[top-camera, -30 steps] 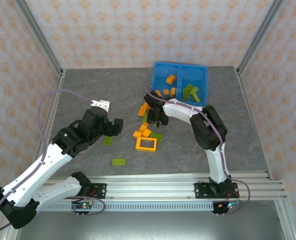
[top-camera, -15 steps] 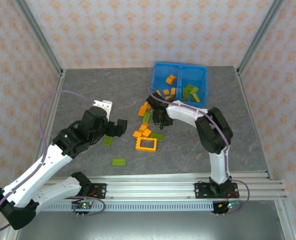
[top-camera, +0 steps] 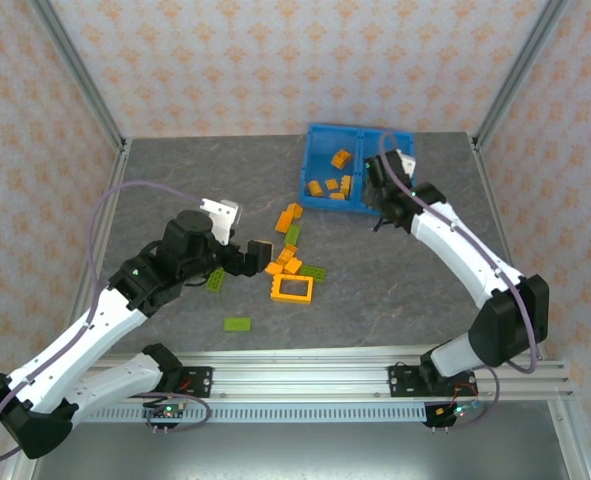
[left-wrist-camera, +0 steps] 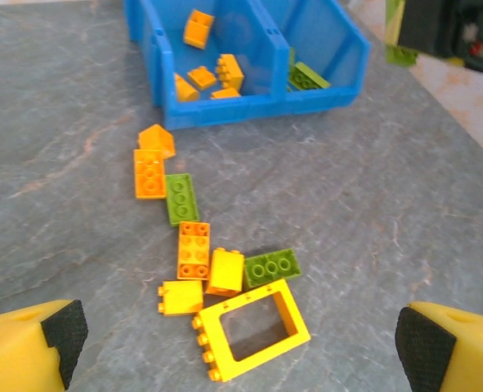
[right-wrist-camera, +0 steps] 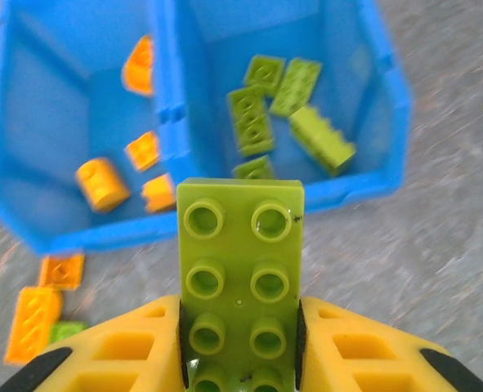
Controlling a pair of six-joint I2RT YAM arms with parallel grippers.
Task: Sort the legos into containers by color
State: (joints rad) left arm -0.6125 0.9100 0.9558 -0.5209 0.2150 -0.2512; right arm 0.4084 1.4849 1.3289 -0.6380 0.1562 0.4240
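Note:
My right gripper (right-wrist-camera: 241, 331) is shut on a lime green brick (right-wrist-camera: 241, 273), held studs up just in front of the blue bin (right-wrist-camera: 172, 106). From above, that gripper (top-camera: 380, 195) hangs at the bin's (top-camera: 310, 160) right compartment. Orange legos (right-wrist-camera: 102, 181) lie in the left compartment and green legos (right-wrist-camera: 249, 122) in the right one. My left gripper (left-wrist-camera: 241, 336) is open wide above an orange hollow frame (left-wrist-camera: 249, 331). A loose trail of orange (left-wrist-camera: 194, 249) and green bricks (left-wrist-camera: 271, 268) runs from the frame toward the bin (left-wrist-camera: 225, 110).
Seen from above, the left gripper (top-camera: 237, 238) is left of the pile, near the orange frame (top-camera: 292, 289). Two lone green bricks (top-camera: 238, 323) (top-camera: 216, 281) lie on the grey table nearer the left arm. Metal posts and patterned walls close in the table.
The right gripper closed on a green brick at the pile, lifted it and swung right and back to the bin. The left gripper moved slightly right toward the pile.

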